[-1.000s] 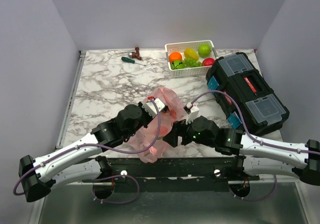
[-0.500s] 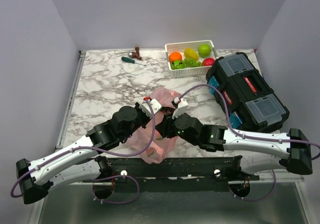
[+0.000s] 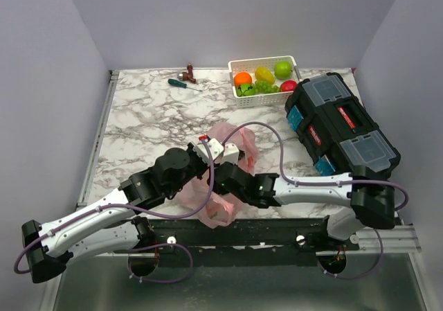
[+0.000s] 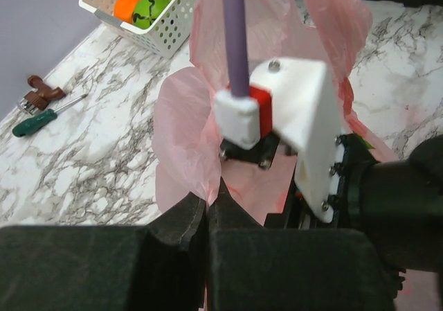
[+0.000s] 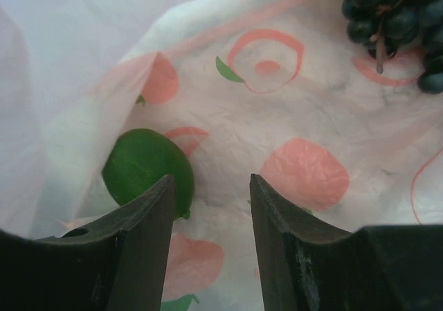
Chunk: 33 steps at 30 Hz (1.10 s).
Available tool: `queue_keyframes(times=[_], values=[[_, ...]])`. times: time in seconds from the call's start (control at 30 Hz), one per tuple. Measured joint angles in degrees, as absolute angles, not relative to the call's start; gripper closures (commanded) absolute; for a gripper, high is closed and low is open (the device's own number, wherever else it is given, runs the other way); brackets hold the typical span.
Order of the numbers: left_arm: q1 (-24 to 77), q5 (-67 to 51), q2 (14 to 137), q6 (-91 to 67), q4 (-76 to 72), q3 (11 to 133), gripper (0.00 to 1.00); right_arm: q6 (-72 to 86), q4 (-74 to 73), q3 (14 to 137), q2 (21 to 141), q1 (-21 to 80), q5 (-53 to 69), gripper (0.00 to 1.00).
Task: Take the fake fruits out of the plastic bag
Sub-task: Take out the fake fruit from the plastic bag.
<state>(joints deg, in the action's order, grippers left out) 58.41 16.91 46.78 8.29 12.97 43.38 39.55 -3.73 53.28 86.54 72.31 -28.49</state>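
- The bag [image 3: 234, 139] lies crumpled in the lower middle of the top view, between our two arms. We judge the step in hand is reaching in for a fruit, so its mouth should be held high and wide.
- The basket [image 3: 257, 100], upper right of that view, holds several fruits [image 3: 264, 73] and stands well apart from the bag. It looks like the place to carry each one.
- Our left gripper [image 4: 208, 210], at the bottom of its wrist view, is clamped on a fold of the pink film. We want that pinch firm and lifted, or the film may sag over the other arm.
- Our right gripper [image 5: 211, 235] is inside the bag, jaws parted, with only printed film between them.
- The dark grapes [image 5: 398, 16] sit at the upper right of the right wrist view, apart from the jaws.
- The green fruit [image 5: 145, 167] lies at lower left, just beside the left-hand finger [image 5: 138, 255]. As it is nearest, we should shift left to centre it, drop past its widest part and close gently. It is round and glossy, so it may squirt out, and we must not pinch film with it.
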Motion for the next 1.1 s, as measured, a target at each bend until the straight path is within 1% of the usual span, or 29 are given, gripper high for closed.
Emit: queue_keyframes(times=[0.13, 0.23, 0.37, 0.4, 0.53, 0.8, 1.1], values=[[58.52, 16.86, 46.81, 8.1, 13.04, 43.38, 1.0, 39.48, -1.3, 53.34, 91.05, 71.72, -26.63, 0.48], [58.5, 16.97, 46.81, 7.94, 13.54, 43.38, 1.0, 39.88, 1.63, 53.34, 93.03, 70.59, -24.36, 0.43], [58.76, 16.84, 46.54, 7.7, 13.63, 43.38, 1.0, 38.98, 7.4, 53.06, 94.7, 69.3, -20.23, 0.4], [58.81, 16.84, 46.46, 7.68, 13.69, 43.38, 1.0, 38.87, 8.69, 53.06, 95.15, 69.14, -19.22, 0.39], [58.85, 17.1, 46.33, 7.66, 14.81, 43.38, 1.0, 38.26, 13.54, 52.16, 96.38, 68.66, -15.29, 0.27], [59.07, 18.37, 46.3, 7.7, 17.69, 43.38, 1.0, 36.93, 19.2, 51.24, 99.22, 68.29, -11.11, 0.12], [59.51, 19.57, 47.0, 7.73, 21.69, 43.22, 1.0, 36.07, 26.87, 49.47, 103.59, 68.16, -6.24, 0.09]])
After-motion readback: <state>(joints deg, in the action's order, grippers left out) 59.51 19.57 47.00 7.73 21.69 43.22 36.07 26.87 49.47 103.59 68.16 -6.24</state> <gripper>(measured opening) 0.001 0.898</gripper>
